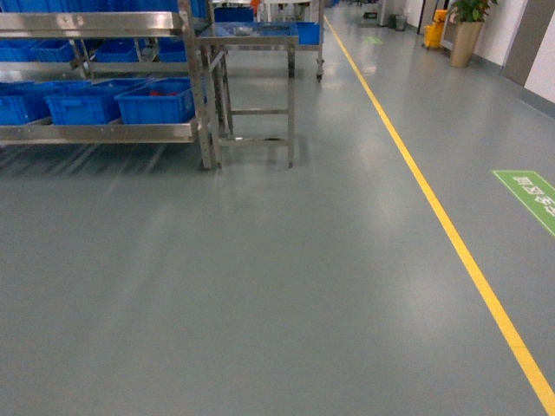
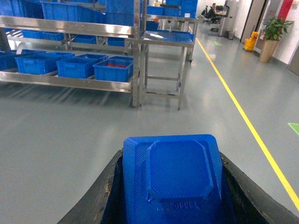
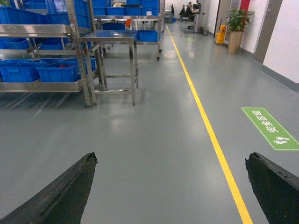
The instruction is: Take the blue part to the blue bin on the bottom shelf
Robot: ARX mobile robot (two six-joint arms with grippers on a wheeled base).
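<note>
The blue part (image 2: 172, 177), a flat ribbed block with a raised octagonal face, sits clamped between the two black fingers of my left gripper (image 2: 171, 186), which is shut on it. My right gripper (image 3: 170, 186) is open, its black fingers (image 3: 60, 191) spread wide over bare grey floor. Blue bins (image 1: 156, 101) line the bottom shelf (image 1: 104, 132) of a steel rack at the upper left of the head view; the same blue bins (image 2: 113, 70) appear far ahead in the left wrist view. Neither gripper shows in the head view.
A steel table (image 1: 251, 39) on legs stands right of the rack. A yellow floor line (image 1: 434, 208) runs diagonally on the right, with a green floor sign (image 1: 531, 198) beyond it. A potted plant (image 1: 466, 30) stands far back. Grey floor lies between me and the rack.
</note>
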